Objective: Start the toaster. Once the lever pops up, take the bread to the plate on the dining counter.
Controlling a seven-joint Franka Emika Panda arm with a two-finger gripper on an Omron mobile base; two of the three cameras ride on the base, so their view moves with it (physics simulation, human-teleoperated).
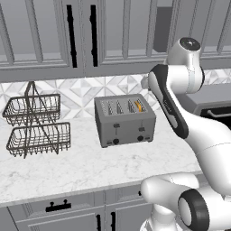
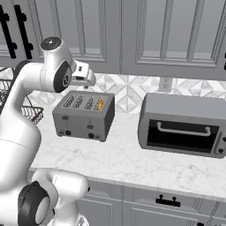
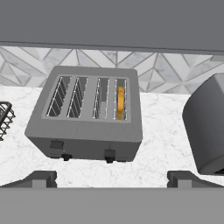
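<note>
Our pincer hangs spread wide and empty, up above the boxy grey metal toaster.

We see the rounded orange slice of bread sitting down in the far right slot, and two small black levers on the near front. We could push the left lever by mistake, so the bread side would not start. Our wide-spread fingers could also slip off the little lever, or bump the big grey oven box just to the right.
</note>
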